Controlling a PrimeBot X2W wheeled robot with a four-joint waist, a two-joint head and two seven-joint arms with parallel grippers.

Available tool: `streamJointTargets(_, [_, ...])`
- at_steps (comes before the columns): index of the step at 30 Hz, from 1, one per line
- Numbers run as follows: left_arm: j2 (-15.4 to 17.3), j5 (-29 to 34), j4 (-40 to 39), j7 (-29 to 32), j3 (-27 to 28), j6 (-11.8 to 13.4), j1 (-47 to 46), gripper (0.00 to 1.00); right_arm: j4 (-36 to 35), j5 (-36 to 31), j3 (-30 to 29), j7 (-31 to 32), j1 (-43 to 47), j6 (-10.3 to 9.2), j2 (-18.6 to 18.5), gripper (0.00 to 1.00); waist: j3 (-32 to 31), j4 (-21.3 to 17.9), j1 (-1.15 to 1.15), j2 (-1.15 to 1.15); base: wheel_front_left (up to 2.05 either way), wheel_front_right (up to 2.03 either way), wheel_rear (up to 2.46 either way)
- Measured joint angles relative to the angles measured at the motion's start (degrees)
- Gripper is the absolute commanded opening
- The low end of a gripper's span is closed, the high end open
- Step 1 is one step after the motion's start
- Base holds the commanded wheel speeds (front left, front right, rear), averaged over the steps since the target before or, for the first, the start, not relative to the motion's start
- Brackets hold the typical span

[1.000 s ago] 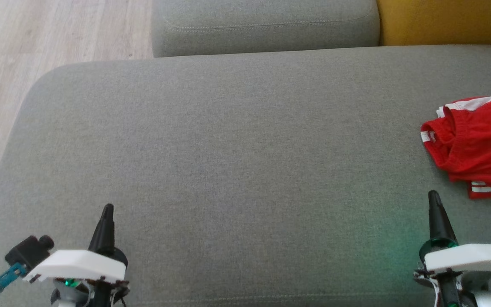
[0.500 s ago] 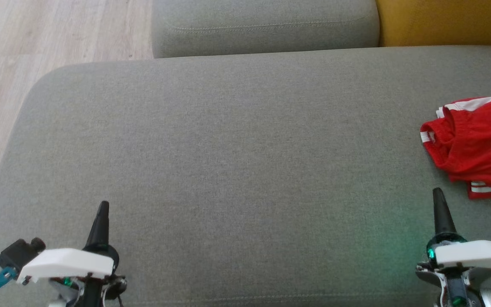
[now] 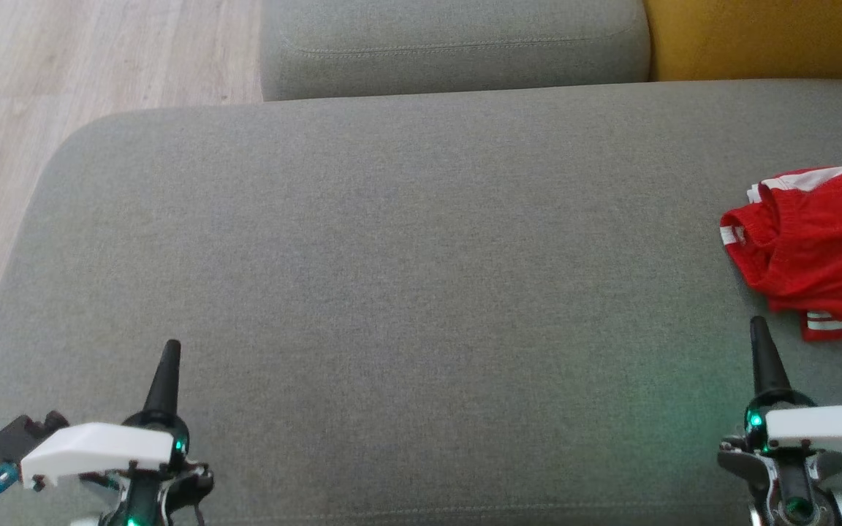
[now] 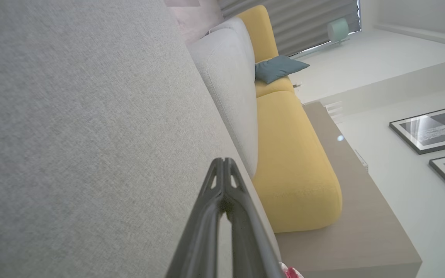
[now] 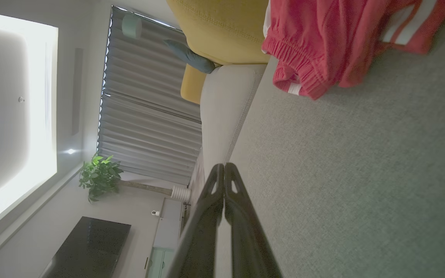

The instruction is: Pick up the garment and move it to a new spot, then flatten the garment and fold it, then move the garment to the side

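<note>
Head view: the garment (image 3: 816, 248), red shorts with white stripes, is seen lying bunched at the right edge of the grey seat cushion (image 3: 406, 256), partly cut off by the frame. Its elastic waistband (image 3: 753, 223) is turned toward the middle of the cushion. The right gripper (image 3: 759, 329) is held just short of the near hem, apart from the cloth. The left gripper (image 3: 170, 351) is held well apart from it, over the near left of the cushion. Both pairs of jaws are pressed together with nothing pinched between them, and the fingertips are seen meeting in each wrist view.

Two stages are fitted by this scene. The shorts may be a heap waiting to be carried to the open middle, or a loosely folded bundle already set at the side. Which it is cannot be settled, though the rumpled layers are judged far from a crisp fold.

Should the cloth be gripped, the right jaws would have to be spread before contact is made. The thick gathered waistband is judged a surer hold than the thin hem. The layers are likely to slip apart unless several are caught together.
</note>
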Motion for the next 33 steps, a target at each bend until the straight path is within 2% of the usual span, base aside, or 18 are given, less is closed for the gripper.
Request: streamJointTargets(33, [-1.3, -21.1, 1.1, 4.9, 4.8, -3.0, -2.5, 0.0, 2.4, 20.9, -2.0, 2.4, -3.1, 0.0, 0.0, 0.0, -0.3, 0.0, 0.0, 0.0, 0.0, 0.0, 0.0])
